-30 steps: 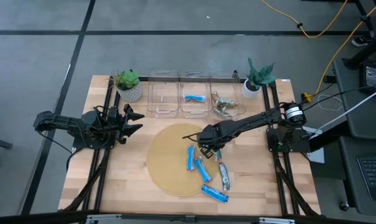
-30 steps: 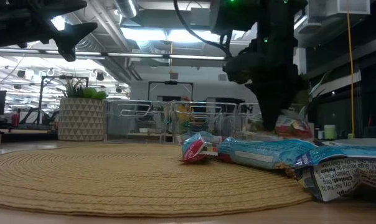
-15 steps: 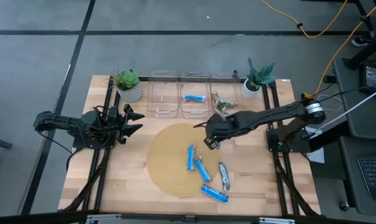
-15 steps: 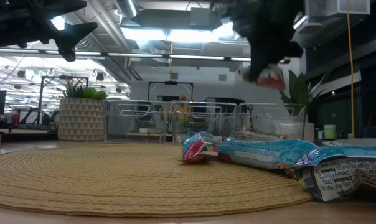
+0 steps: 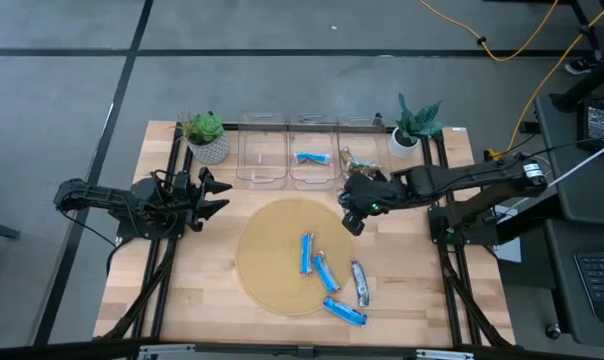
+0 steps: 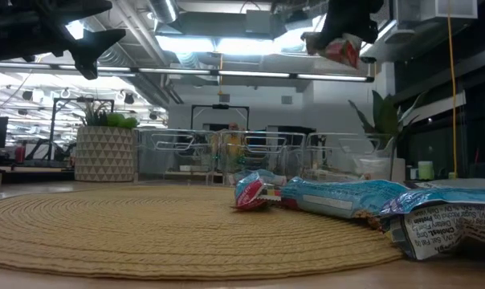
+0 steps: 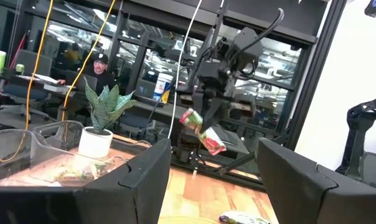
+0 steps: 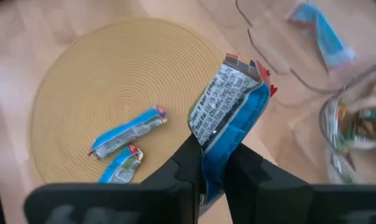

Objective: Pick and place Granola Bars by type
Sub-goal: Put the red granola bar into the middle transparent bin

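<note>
Both arms were dark, near-black, built of slim jointed segments with black cables trailing along them. The left gripper (image 5: 214, 193) ended in angular, pointed fingers (image 7: 144, 177) with flat, faceted matte surfaces. The right gripper (image 5: 354, 213) was just as black, its fingers (image 8: 182, 165) smooth and blunt-edged, and a silver-ringed joint showed farther up its arm.
</note>
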